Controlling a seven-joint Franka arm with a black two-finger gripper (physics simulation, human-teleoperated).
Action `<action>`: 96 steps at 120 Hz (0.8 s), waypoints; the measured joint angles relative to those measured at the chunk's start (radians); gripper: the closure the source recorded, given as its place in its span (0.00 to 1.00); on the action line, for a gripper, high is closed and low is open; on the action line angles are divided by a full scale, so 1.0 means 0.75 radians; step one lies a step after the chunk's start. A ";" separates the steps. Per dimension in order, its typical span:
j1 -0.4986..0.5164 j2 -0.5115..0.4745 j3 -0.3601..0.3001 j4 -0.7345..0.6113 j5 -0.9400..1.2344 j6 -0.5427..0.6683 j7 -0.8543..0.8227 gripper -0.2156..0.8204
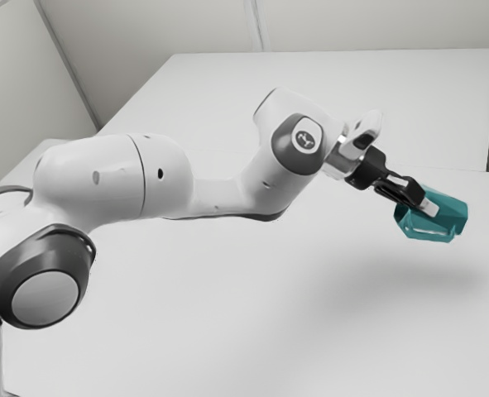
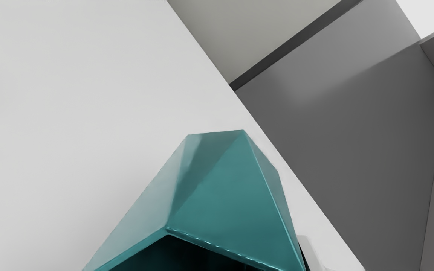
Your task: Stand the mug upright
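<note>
White bench point(image 1: 227, 331), spreading under everything; we log it as the biggest thing. In the wrist view we see its straight edge run on a slant past the mug point(image 1: 455, 208), with a dark grey surface point(image 2: 352, 131) beyond. Pale walls point(image 1: 29, 91) behind, at the exterior view's left and along the back.

Next size down, the arm point(image 1: 103, 178): white with grey joint caps, coming in from the exterior view's left, bent at the elbow, hand end angled down toward the exterior view's right. We note a soft shadow point(image 1: 426, 285) on the bench, below the mug and apart from it.

Mug: teal, faceted sides, shiny. It is up in the air over the bench, tilted well over toward its side. In the wrist view we look at its dark mouth, which faces back toward the hand, rim nearest us, walls running away to the far end.

Smallest, the black pincer point(image 1: 427, 208): closed on the mug, holding it clear of the bench. We can see one pale pad point(image 2: 309, 250) against the mug's outside; the other we can't make out.
</note>
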 joint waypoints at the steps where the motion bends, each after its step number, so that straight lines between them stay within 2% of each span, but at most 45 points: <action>1: 0.004 -0.008 -0.001 -0.006 0.013 -0.003 -0.003 0.97; 57: 0.286 -0.359 -0.002 -0.286 0.658 -0.262 -0.196 0.97; 96: 0.433 -0.597 -0.002 -0.574 0.919 -0.364 -0.316 0.97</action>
